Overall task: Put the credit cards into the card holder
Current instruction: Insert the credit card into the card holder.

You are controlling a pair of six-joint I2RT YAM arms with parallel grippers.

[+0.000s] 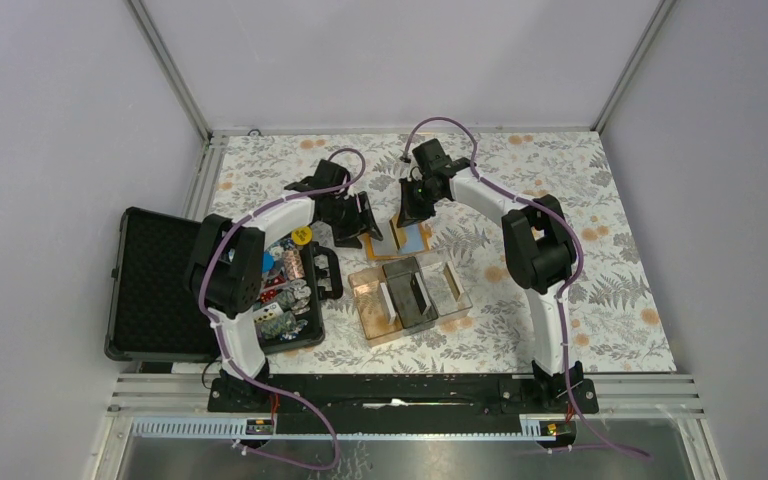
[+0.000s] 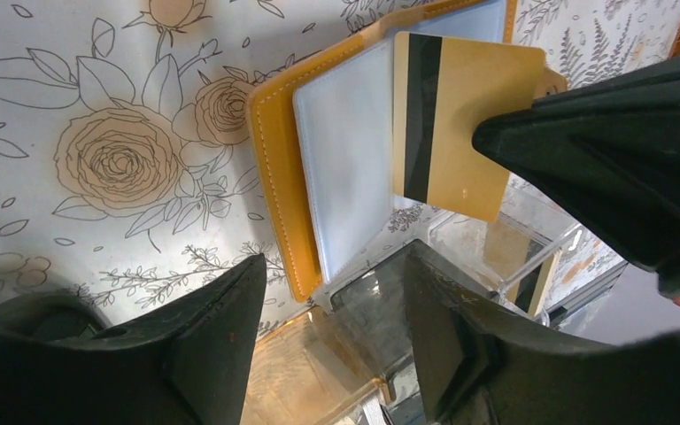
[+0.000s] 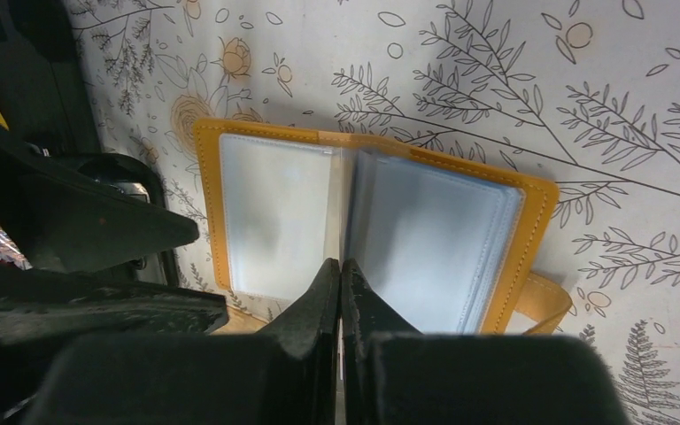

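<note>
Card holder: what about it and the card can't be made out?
Top external: card holder partly covered by left gripper and right gripper; slots too small.
Left wrist: whether the gold card has entered a slot; right gripper hides its corner.
Right wrist: card barely visible, edge-on between shut jaws.

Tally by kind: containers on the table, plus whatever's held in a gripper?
card holder: 1
clear tray: 1
black case: 1
card held in right gripper: 1
Total: 4
The contents of the tray and case are too unclear to count.
</note>
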